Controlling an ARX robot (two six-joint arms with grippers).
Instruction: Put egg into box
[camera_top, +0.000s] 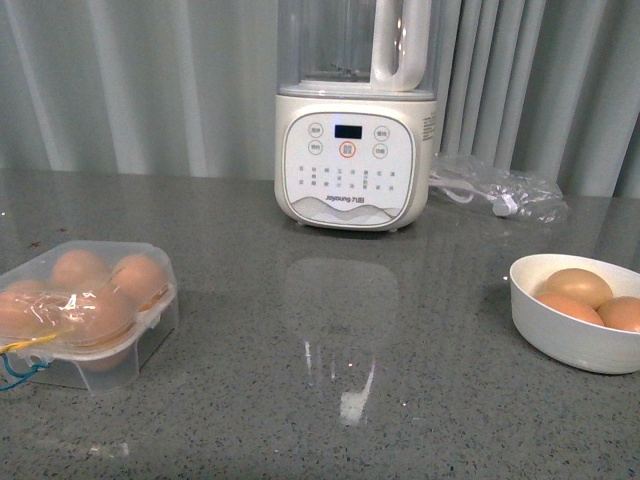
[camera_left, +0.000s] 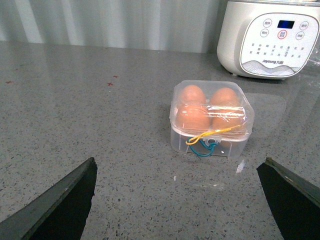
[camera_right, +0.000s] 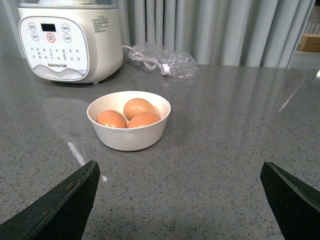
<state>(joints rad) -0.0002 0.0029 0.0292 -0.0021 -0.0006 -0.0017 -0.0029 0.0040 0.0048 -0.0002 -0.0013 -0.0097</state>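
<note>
Left jaws (camera_left: 177, 200) stand wide apart, both dark fingers (camera_left: 60, 202) low at the frame's corners, holding nothing and touching nothing. Dead ahead of them, centred between the two fingers and well clear of the tips, sits the box (camera_left: 211, 119), lid down, four orange-brown eggs showing through the clear plastic. A yellow and blue cord (camera_left: 206, 142) hangs on the side of the box facing the jaws.

Over to the right jaws (camera_right: 178, 200): spread just as wide, empty, in contact with nothing. Ahead of them and a touch toward one finger (camera_right: 62, 202) is a white bowl (camera_right: 129, 134) with three eggs inside; the egg (camera_right: 138, 107) at the back lies highest, resting against the other two.

The surface (camera_top: 330, 360) is grey speckled stone, glossy, throwing back a pale reflection of the appliance. From the front camera neither arm shows; box at the left edge, bowl at the right edge, well apart. Beyond both, between them, stands a cream blender (camera_top: 352, 150) with a touch panel and a clear jug. Beside it lies a crumpled clear bag (camera_top: 500, 188) with a white cable in it. Pale grey pleated curtains (camera_top: 130, 80) close off the back.
</note>
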